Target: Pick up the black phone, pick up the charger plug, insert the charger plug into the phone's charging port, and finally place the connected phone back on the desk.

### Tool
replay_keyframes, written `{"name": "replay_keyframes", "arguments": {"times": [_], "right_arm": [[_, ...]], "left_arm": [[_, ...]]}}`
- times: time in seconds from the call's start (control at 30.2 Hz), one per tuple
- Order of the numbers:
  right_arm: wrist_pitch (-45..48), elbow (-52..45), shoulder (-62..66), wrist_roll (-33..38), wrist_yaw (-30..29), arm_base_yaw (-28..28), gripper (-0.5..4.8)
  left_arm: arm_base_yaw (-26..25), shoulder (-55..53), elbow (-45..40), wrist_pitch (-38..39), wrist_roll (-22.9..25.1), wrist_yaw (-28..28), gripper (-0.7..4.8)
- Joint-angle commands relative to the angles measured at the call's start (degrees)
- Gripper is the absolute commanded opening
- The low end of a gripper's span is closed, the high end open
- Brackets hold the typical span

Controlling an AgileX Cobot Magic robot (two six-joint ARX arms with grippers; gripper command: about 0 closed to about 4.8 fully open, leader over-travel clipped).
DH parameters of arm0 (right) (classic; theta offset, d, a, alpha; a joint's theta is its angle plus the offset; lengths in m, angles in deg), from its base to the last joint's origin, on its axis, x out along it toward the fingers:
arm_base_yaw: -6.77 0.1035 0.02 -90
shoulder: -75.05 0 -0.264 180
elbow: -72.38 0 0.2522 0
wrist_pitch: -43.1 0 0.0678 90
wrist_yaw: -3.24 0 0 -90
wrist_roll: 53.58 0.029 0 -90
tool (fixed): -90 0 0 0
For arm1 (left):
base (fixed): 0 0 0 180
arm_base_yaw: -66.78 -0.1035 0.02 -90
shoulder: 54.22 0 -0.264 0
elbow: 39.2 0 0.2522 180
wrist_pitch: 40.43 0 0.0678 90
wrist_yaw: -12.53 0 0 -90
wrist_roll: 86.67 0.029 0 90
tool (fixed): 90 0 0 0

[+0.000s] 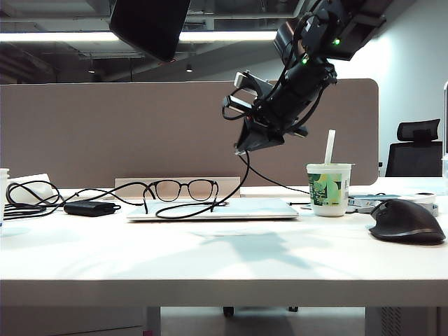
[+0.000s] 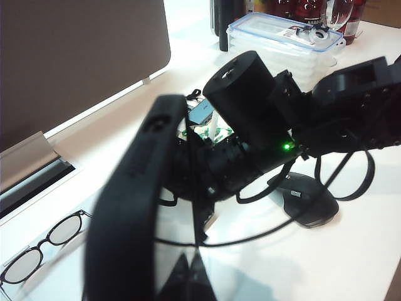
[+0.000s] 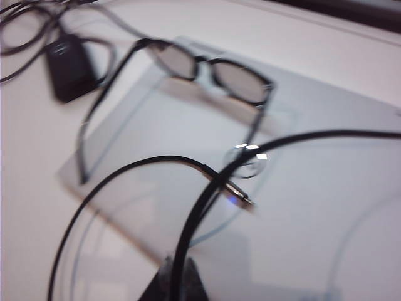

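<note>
Clenched on the thin black cable (image 3: pixel 188 232), the right claw (image 3: pixel 177 280) hangs high over the tabletop (image 1: pixel 210 259), so the charger plug (image 3: pixel 240 196) dangles free on its loop rather than sitting aimed between the fingers. Farther off, the left claw (image 2: pixel 188 276) grips the black phone (image 2: pixel 135 207) aloft, seemingly to offer an edge for insertion. The charging port cannot be made out.

black phone (image 2: pixel 135 207): blurred dark slab in the left wrist view; charging port not discernible
left gripper (image 2: pixel 188 276): only fingertips show, cut by the frame's edge
right gripper (image 3: pixel 172 282): tips barely visible at the edge
charger plug (image 3: pixel 238 193): motion-blurred
computer mouse (image 2: pixel 310 200): partly hidden behind the arm
</note>
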Motion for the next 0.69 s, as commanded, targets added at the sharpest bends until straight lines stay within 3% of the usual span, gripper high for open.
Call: {"name": "replay_keyframes", "arguments": {"times": [0.03, 0.17, 0.26, 0.4, 0.5, 0.69], "right_arm": [[-4.39, 0.31, -2.1, -5.62, -7.17, 0.09, -0.06], [-12.79, 0.31, -4.04, -17.44, -6.58, 0.09, -0.07], [-17.31, 0.31, -5.03, -26.73, 0.11, 0.09, -0.06], [-17.99, 0.31, -5.11, -36.85, 7.3, 0.09, -0.07], [-18.03, 0.31, -5.11, -43.34, 8.24, 0.11, -0.06], [-18.27, 0.31, -5.09, -48.33, 14.32, 0.09, -0.06]], "left_arm": [[0.02, 0.35, 0.35, -2.1, 0.02, -0.37, -0.06], [0.02, 0.37, 0.35, -2.08, -0.02, -0.39, -0.06], [0.02, 0.37, 0.35, -2.05, -0.15, -0.44, -0.06], [0.02, 0.37, 0.35, -1.95, -0.17, -0.57, -0.07], [0.02, 0.37, 0.35, -1.66, -0.17, -0.57, -0.06], [0.02, 0.37, 0.35, -1.51, -0.17, -0.57, -0.06]]}}
